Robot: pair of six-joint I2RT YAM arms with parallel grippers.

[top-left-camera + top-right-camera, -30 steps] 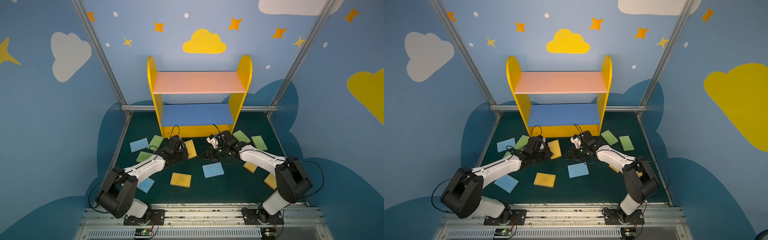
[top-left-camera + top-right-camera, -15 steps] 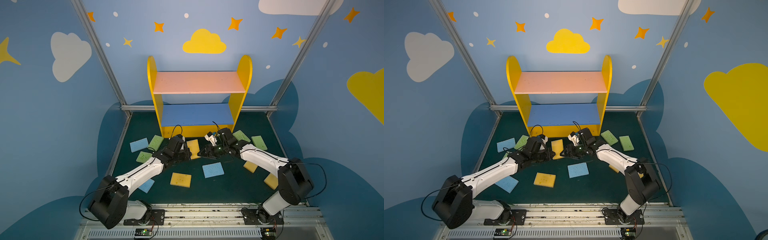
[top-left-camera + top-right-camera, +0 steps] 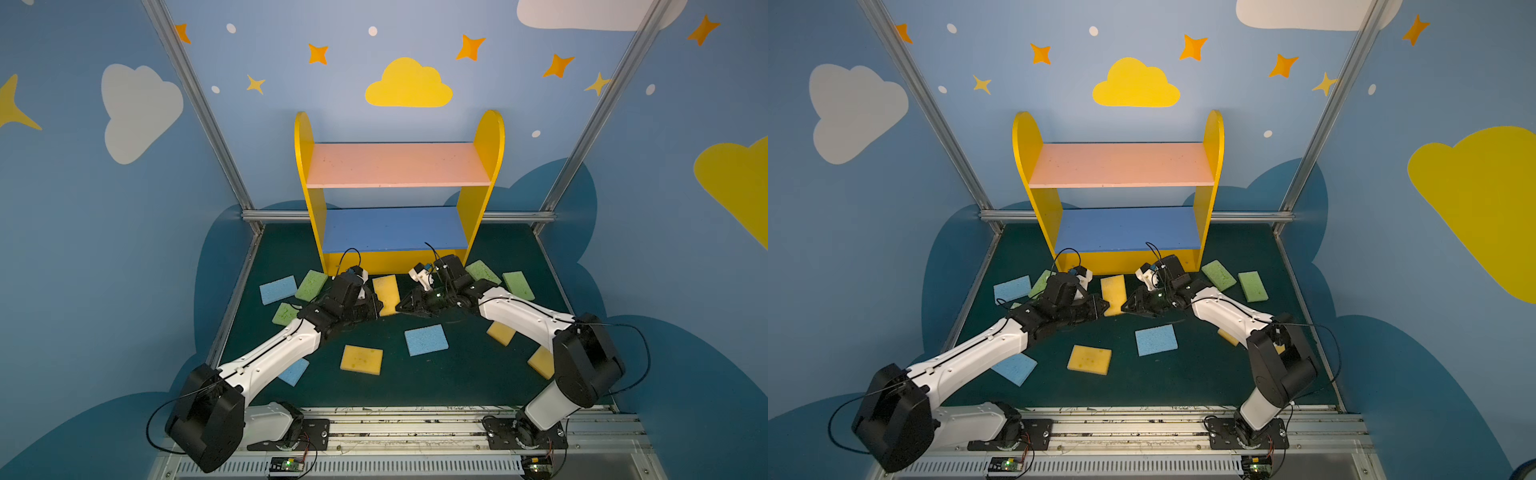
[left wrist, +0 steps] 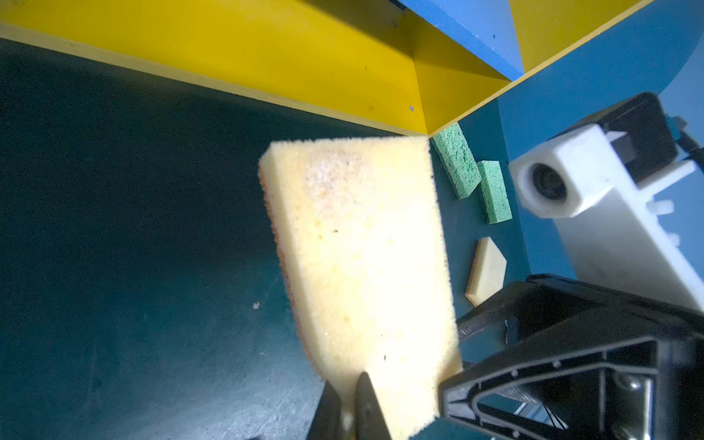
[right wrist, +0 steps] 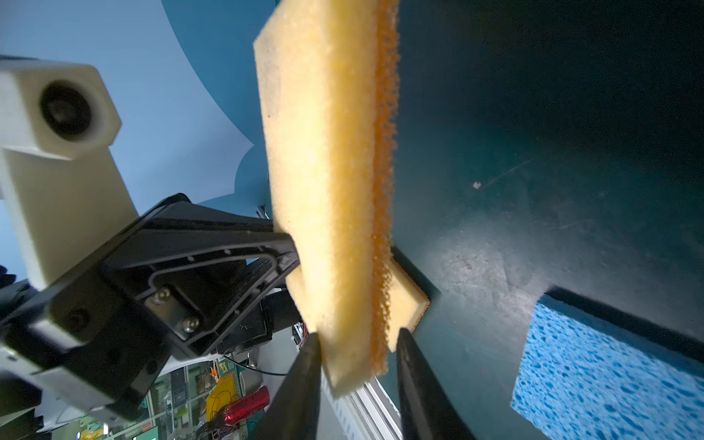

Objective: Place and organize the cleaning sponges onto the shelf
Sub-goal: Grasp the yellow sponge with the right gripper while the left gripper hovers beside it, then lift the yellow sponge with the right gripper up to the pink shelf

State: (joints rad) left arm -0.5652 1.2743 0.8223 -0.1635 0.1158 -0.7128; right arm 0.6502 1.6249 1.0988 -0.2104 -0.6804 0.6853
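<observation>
Our left gripper (image 4: 348, 384) pinches the yellow sponge (image 4: 362, 247) tight by one edge, raised just before the shelf (image 3: 486, 166), leaving a corner free for our right gripper (image 5: 358, 343), whose jaws straddle it unclamped: one finger touches, the other stands just off. We judge a handover for a better grip.

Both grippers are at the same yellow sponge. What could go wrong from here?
The left gripper pinches the flat yellow foam sponge only at one end, so it may sag or slip.
The right gripper straddles its corner with a gap at one finger; if the left releases early, the sponge could fall.
</observation>
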